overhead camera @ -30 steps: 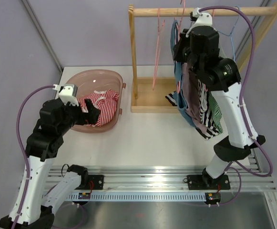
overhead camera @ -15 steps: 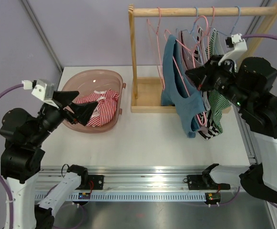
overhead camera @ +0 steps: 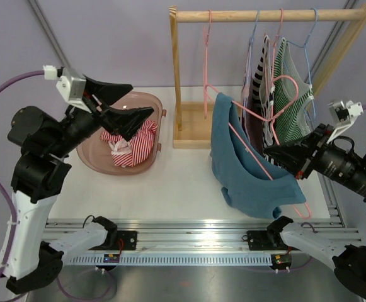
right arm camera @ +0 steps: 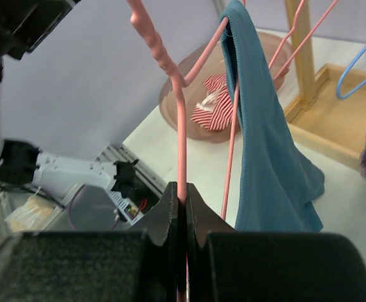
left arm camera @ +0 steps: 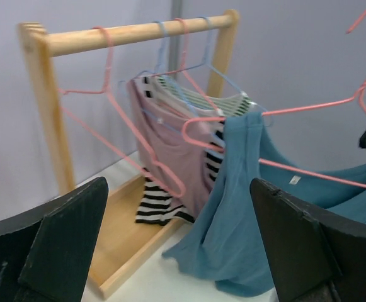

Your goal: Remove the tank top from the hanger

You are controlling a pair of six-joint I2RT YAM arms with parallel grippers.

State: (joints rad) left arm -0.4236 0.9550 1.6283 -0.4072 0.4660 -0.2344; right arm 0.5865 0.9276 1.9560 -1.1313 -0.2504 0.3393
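The right gripper (overhead camera: 268, 151) is pressed together on the neck of the pink hanger (right arm camera: 181, 126), pinching the wire just below its hook. The hook stands free of the wooden rail (overhead camera: 271, 14), so the garment can be worked loose in open space instead of among its neighbours. The blue tank top (overhead camera: 245, 182) hangs just beyond and to the left of those fingertips. Its straps are draped over the hanger's far shoulder and its body sags toward the white table (overhead camera: 176, 182); whether the hem touches the surface cannot be told. The hanger is tipped steeply, which lets the cloth slide toward one end.

Well to the left of the right gripper, the left gripper (overhead camera: 142, 99) is raised with its fingers spread wide and holds nothing. It points across the table at the tank top, and its wrist view shows the blue cloth right of centre, partly behind the right-hand finger. The pose reads as a line-up to take hold of the fabric while the other arm anchors the hanger.

Below the left gripper sits the pink basket (overhead camera: 89, 151), holding a red-striped garment (overhead camera: 132, 145). Farthest from both grippers, the rail carries an empty pink hanger (overhead camera: 206, 63) and the hung clothes (overhead camera: 277, 94).
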